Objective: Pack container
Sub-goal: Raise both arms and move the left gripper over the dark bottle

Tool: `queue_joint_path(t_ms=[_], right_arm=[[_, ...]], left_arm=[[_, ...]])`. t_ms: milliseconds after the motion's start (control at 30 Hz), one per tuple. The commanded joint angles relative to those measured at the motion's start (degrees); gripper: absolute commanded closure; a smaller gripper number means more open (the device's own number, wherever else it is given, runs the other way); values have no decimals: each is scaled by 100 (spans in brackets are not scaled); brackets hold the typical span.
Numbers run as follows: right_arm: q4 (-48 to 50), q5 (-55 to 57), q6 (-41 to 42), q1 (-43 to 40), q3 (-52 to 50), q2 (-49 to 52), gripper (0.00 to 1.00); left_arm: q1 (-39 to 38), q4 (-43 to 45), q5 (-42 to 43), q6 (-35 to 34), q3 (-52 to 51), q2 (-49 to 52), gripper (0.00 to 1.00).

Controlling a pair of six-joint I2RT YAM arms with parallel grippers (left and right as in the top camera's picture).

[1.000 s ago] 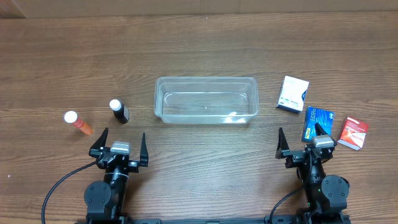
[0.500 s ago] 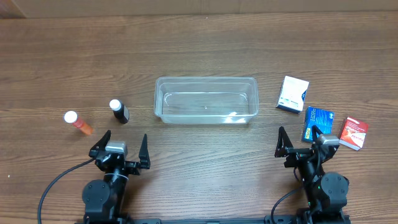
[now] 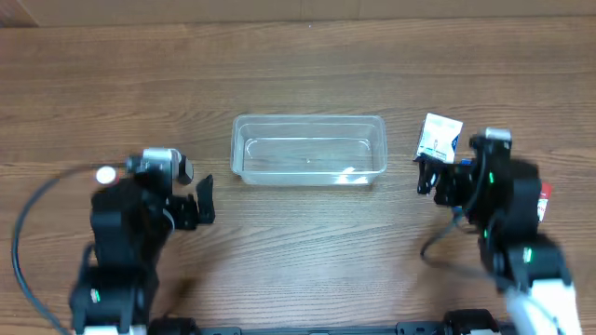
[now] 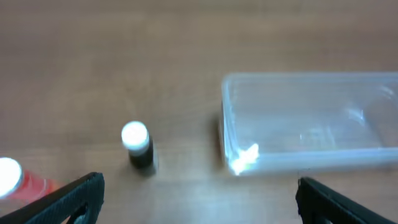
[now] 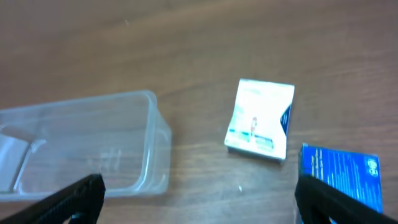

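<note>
**Left wrist view:** a white-capped black bottle (image 4: pixel 138 146) and an orange bottle (image 4: pixel 18 180) sit left of the container (image 4: pixel 311 121); overhead, the arm partly covers both.

**Right wrist view:** a white box (image 5: pixel 260 119) and a blue box (image 5: pixel 341 174) lie to the container's right; overhead, the arm hides the blue one.

**Surface:** brown wood-grain table (image 3: pixel 307 65).

**Container:** clear, shallow and round-cornered, it sits mid-table.

**Grippers:** the left gripper (image 4: pixel 199 186) and right gripper (image 5: pixel 199 185) are spread wide, released.
</note>
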Motion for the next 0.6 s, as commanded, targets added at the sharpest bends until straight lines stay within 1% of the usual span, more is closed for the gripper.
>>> queue_joint_path(t_ms=[0, 133, 200, 267, 367, 433, 567], right_arm=[[-909, 4, -138, -15, 1338, 1137, 0], [-1947, -2, -125, -15, 2275, 1969, 0], [-2094, 7, -125, -15, 2433, 2122, 0], [-2090, 9, -81, -37, 2444, 2133, 0], [-2118, 9, 17, -157, 2444, 2133, 0], [-2164, -66, 92, -352, 2444, 2133, 0], [-2133, -424, 85, -584, 2444, 2135, 0]], left_arm=[[35, -1266, 81, 55, 1624, 1222, 0], [35, -2564, 92, 160, 2850, 2205, 0], [35, -3029, 90, 160, 3230, 2535, 0], [37, -3307, 39, 160, 3499, 2796, 0], [127, -3383, -17, 20, 3674, 2992, 0], [424, -3351, -83, -306, 3773, 3165, 0], [918, -3340, -81, -376, 3971, 3738, 0]])
